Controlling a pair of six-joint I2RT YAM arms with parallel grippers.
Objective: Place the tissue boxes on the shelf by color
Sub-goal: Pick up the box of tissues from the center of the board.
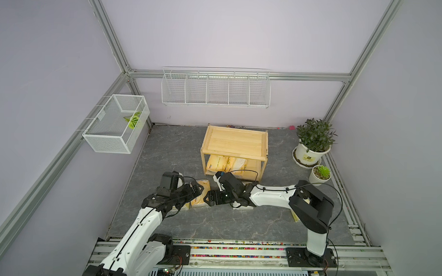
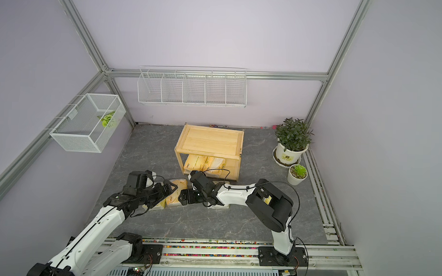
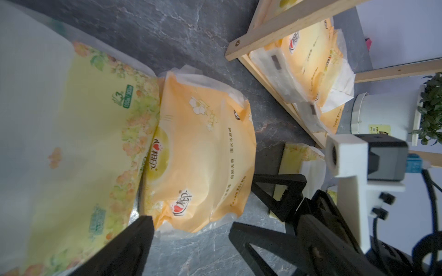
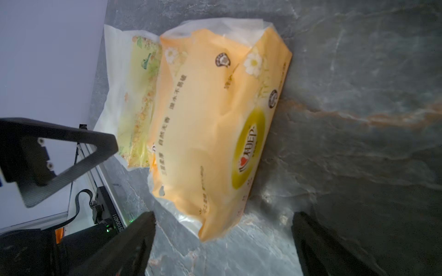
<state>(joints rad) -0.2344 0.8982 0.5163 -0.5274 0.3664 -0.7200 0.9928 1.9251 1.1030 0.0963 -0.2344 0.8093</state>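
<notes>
Both my pincers hang low over the dark grey marbled table top [image 1: 211, 226], tip to tip in front of the small light-wood two-tier shelf [image 1: 235, 141]. My right pincer [image 4: 222, 215] stands spread wide and has hold of nothing. In its wrist view the near end of a soft orange-yellow plastic-wrapped tissue pack [image 4: 215, 131] lies on the table between my two black fingers [image 4: 134, 243], neither pressing it (one tip sits just beside the crinkled wrapper, the other is well clear).

My left pincer [image 1: 195, 190] is spread as wide and is empty too. Its wrist view shows one of its black fingers [image 3: 134, 243] above the seam where that orange-yellow pack touches a pale yellow-green flowered tissue pack [image 3: 83, 143], the two lying flat side by side. In both top views the orange-yellow pack shows between my two pincers, apart from the shelf.

Two more orange-yellow packs [image 1: 217, 163] lie side by side in the shelf's lower tier. Another pale yellow-green pack [image 2: 218, 207] lies on the table partly under my right forearm (how much of it is hidden I cannot tell). Off to my right, near the wall, stand a leafy green plant in a white pot [image 1: 313, 144] and a small succulent in a white pot [image 1: 320, 173].
</notes>
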